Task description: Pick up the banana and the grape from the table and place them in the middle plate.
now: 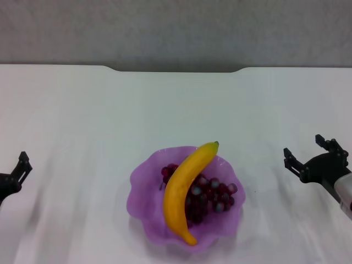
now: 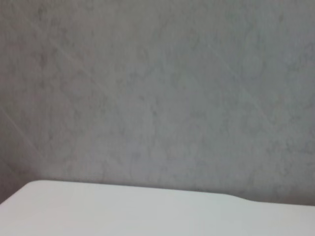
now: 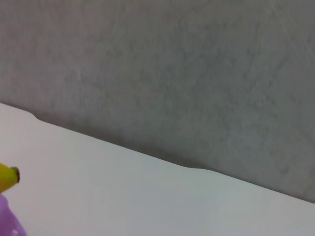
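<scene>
At the right edge of the head view, the right gripper (image 1: 308,154) is matte black, with two short blocky fingers (image 1: 291,159) on a pale grey wrist. At the left edge, the left gripper (image 1: 16,173) is black too.

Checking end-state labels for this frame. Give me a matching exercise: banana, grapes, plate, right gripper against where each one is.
Column 1:
1. banana
2. grapes
3. plate
4. right gripper

Column 2:
A. on the table, mid-front, holding both fruits
B. in the plate, partly under the other fruit
C. at the right side above the table, open, holding nothing
D. lying slantwise across the plate, on top of the other fruit

Pairs: 1-D, 2-B, 3-A, 4-C

The left gripper sits at the left edge, away from the plate.
</scene>
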`<state>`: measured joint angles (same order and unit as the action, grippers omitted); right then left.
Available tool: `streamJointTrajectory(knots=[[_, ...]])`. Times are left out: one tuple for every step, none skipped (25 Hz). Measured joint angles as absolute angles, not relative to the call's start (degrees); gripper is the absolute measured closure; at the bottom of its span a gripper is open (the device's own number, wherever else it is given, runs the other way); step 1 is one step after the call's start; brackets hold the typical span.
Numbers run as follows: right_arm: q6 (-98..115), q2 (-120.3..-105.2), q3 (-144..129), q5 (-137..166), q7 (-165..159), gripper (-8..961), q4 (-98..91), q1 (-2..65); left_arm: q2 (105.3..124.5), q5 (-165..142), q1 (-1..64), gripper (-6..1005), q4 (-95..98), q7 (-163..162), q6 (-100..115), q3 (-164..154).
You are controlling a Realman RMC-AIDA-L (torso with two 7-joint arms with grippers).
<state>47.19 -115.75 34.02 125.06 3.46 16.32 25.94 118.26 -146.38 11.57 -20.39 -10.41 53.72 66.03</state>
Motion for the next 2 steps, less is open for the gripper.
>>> streamJointTrajectory(knots=[[47.2,-115.75,34.0,125.1,4.0,102,16.3,25.9,118.23,-145.8,11.6,108,-20.4,-10.4,53.7,65.4],[47.2,-115.75,33.9,125.1,4.4,102,16.3,25.8,118.1,-144.8,11.6,108,-20.3,-10.4,53.7,64.6]])
